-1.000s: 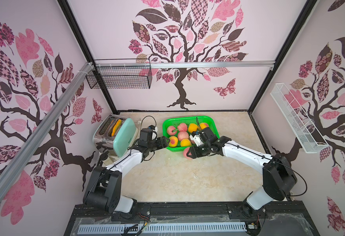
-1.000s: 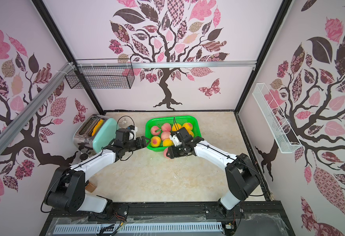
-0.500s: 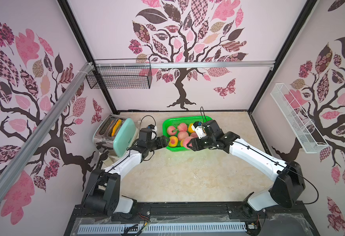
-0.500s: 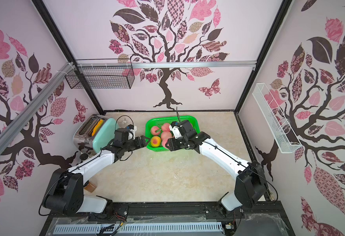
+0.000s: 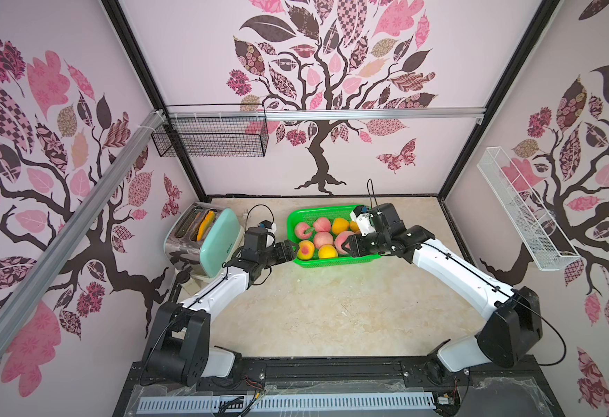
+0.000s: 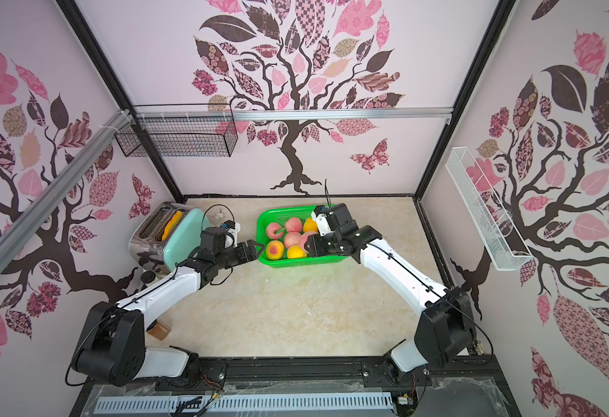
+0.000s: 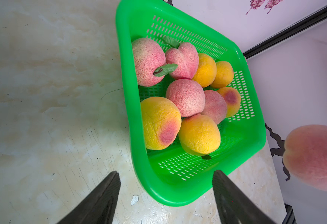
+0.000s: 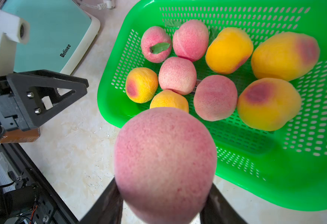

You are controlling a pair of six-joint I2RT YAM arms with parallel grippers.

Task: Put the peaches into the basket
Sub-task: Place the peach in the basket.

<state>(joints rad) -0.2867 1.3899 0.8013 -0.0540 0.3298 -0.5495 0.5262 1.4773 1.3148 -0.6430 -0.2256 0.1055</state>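
In both top views the green basket [image 5: 291, 231] stands near the back edge of the desk [image 5: 331, 317], about at its middle, with peaches [image 5: 322, 239] inside. The right gripper [image 5: 348, 246] is closed around 1 pink peach [image 5: 342, 239], which shows over the inside of the basket, close to its front rim. The left gripper [image 5: 293, 249] is at the basket's left wall, its jaws wide apart with nothing between them. A mint toaster [image 5: 220, 238] with an orange slice [image 5: 203, 225] in 1 slot is at the back left corner of the desk. The desk is beige with a marble pattern. The walls [image 5: 440, 54] are pale pink with dark tree and leaf pictures. A black wire basket [image 5: 212, 137] hangs on the back wall and a white wire basket [image 5: 523, 216] on the right wall.

In the left wrist view 9 peaches lie in the basket [image 7: 125, 97]: 4 pink and 5 yellow-orange, some with green leaves. The 2 dark fingers [image 7: 100, 199] stand apart, with the basket's corner ahead of them. The held pink peach [image 7: 313, 157] is at the border of this view. The desk shows fine scratches and small white chips.

In the right wrist view the pink peach [image 8: 164, 164] sits between the 2 fingers, and both touch it. The toaster's side bears the word "Belinee" [image 8: 65, 50]. A small sticker [image 8: 196, 84] shows on the basket's floor between 2 pink peaches; its writing is too small to read. A strip of desk lies between the left gripper's tip and the basket's rim.
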